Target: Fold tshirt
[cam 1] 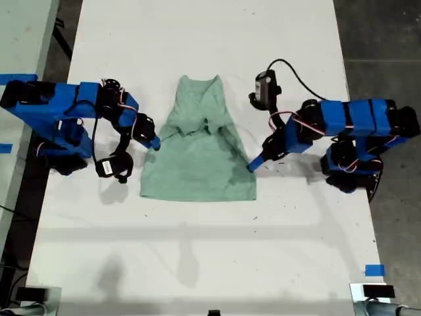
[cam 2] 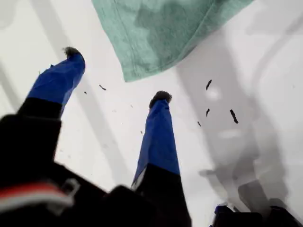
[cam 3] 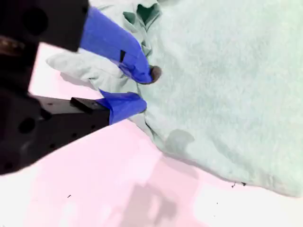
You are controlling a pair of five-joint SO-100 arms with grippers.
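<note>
Pale mint-green short-sleeved cloth tshirt (cam 1: pixel 197 158) lies on white worktop (cam 1: pixel 210 250), partly folded: narrow toward view's top, wider hem toward view's bottom, sleeves tucked inward over middle. My second gripper (cam 1: pixel 152 141) on blue arm at exterior view's left, tip touching tshirt's edge at that side. My first gripper (cam 1: pixel 253 164) on blue arm at exterior view's right, tip just beside tshirt's edge there. Blue tape piece (cam 1: pixel 374 270) near bottom right corner of exterior view.
</note>
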